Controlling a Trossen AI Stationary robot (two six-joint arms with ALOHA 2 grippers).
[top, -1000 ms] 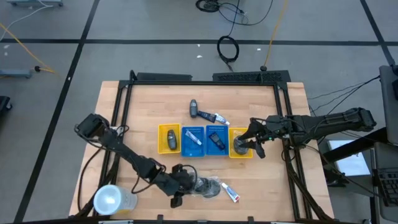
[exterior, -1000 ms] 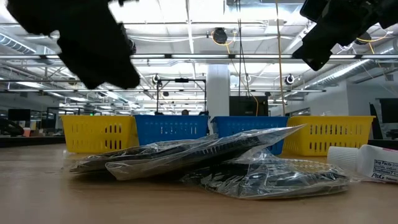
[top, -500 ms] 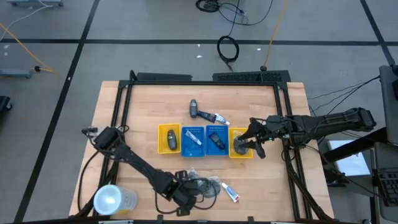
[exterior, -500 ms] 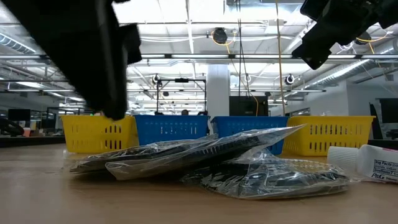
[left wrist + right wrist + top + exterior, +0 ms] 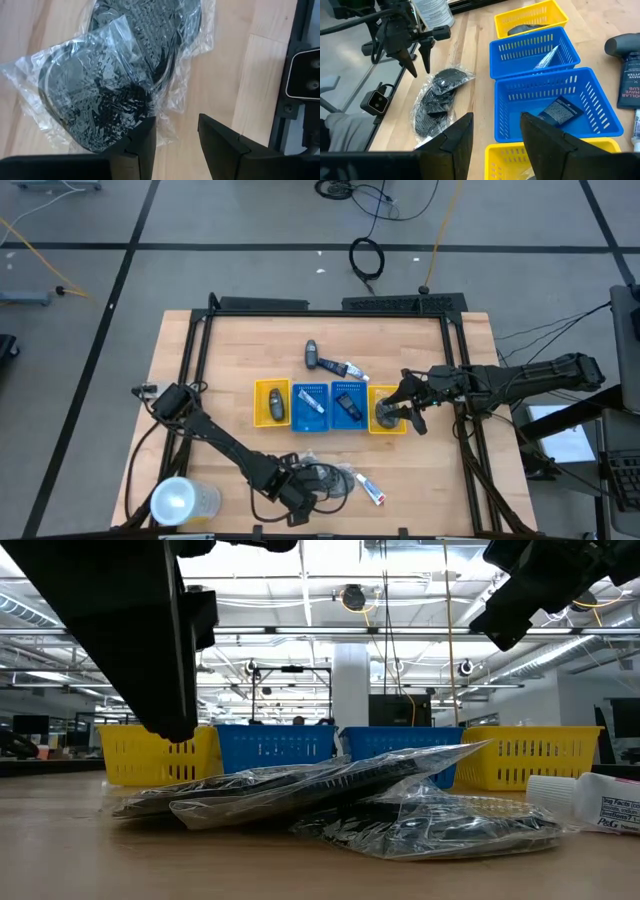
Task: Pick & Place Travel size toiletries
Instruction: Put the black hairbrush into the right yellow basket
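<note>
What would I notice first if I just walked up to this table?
Probably the row of bright trays in the middle of the table, yellow tray at one end and blue tray next to it. Then the shiny bagged mesh puffs at the near edge, with the left end effector open just above them.

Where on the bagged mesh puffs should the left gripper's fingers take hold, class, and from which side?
Probably from above, at the bulging middle of the bagged mesh puffs. They lie flat on the table, and the left gripper is already open just beside them.
</note>
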